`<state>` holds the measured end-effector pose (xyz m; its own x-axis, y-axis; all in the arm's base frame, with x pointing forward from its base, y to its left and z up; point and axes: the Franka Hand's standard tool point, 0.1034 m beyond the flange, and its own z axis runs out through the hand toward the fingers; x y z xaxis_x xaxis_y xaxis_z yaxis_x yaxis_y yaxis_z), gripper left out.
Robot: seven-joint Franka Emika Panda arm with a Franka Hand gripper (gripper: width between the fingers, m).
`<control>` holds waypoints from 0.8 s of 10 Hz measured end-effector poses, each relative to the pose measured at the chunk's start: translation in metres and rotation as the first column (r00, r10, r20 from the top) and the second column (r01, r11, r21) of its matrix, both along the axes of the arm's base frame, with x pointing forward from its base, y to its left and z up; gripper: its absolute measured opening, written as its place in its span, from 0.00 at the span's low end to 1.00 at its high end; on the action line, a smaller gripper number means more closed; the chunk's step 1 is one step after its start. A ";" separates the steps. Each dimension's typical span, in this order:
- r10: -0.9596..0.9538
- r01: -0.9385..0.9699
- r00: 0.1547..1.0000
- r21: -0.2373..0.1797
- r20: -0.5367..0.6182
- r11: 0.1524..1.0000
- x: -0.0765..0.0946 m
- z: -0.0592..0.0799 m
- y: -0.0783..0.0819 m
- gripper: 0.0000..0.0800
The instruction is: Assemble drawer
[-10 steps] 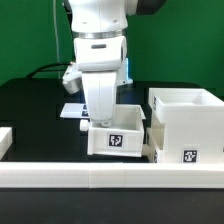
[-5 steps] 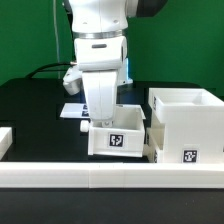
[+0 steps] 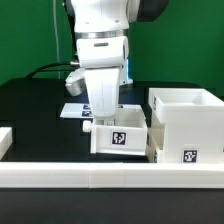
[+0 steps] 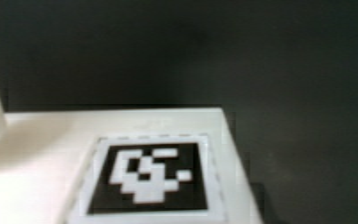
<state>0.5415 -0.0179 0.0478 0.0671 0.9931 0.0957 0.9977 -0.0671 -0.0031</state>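
A small white open-top drawer tray (image 3: pixel 122 137) with a square tag on its front and a knob on its left side sits near the front rail. The large white drawer housing (image 3: pixel 186 124) stands directly to its right in the exterior view, almost touching it. My gripper (image 3: pixel 103 115) reaches down into the tray's left part. Its fingertips are hidden by the tray wall, and the tray moves with it. The wrist view shows a white tagged surface (image 4: pixel 149 178), blurred and very close, with no fingers visible.
A long low white rail (image 3: pixel 110 176) runs along the front. The marker board (image 3: pixel 70 110) lies behind the arm. A white part (image 3: pixel 4 140) is cut off at the exterior view's left edge. Dark table lies left of the tray.
The gripper and the small tray have shifted together a little toward the exterior view's right, closer to the housing. The housing has not moved.
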 end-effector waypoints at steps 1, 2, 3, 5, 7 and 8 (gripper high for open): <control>0.004 -0.004 1.000 0.000 0.012 1.000 0.002 0.002 0.003 0.05; 0.007 -0.007 1.000 -0.001 0.011 1.000 0.003 0.003 0.004 0.05; 0.008 -0.008 1.000 -0.002 0.012 1.000 0.004 0.004 0.005 0.05; 0.011 -0.011 1.000 -0.001 0.011 1.000 0.004 0.003 0.008 0.05; 0.012 -0.012 1.000 -0.002 0.013 1.000 0.004 0.004 0.008 0.05; 0.013 -0.012 1.000 -0.003 0.014 1.000 0.005 0.006 0.008 0.05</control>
